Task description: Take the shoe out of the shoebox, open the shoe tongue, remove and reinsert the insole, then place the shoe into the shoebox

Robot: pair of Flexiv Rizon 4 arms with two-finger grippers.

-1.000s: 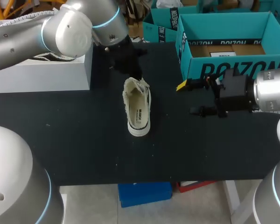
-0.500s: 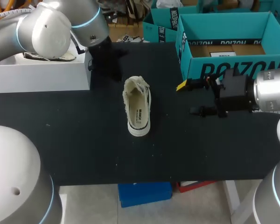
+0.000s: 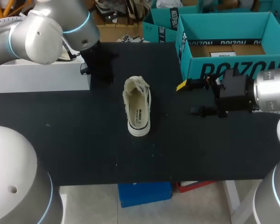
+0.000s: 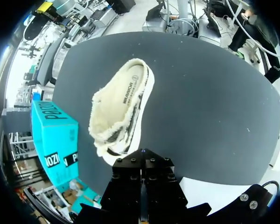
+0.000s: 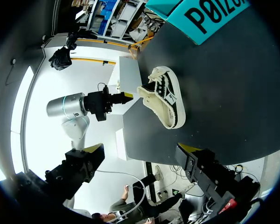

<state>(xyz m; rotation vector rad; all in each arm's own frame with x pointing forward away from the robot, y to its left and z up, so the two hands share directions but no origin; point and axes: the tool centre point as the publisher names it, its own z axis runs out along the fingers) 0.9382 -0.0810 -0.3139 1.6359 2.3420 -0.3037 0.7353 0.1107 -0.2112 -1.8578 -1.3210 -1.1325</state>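
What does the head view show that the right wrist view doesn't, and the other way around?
Only the head view looks into the shoebox, showing its brown floor. Only the right wrist view shows both yellow tips of the right gripper, fingers spread with nothing between them. Both show the shoe on the black table, apart from both grippers, plus the shoebox's printed side, the white box and the left gripper.

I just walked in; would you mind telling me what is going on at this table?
The shoe lies on the black table, outside the teal shoebox, and neither gripper holds it. The left gripper hangs shut and empty beside a white box, beyond the shoe. The right gripper hovers open in front of the shoebox.
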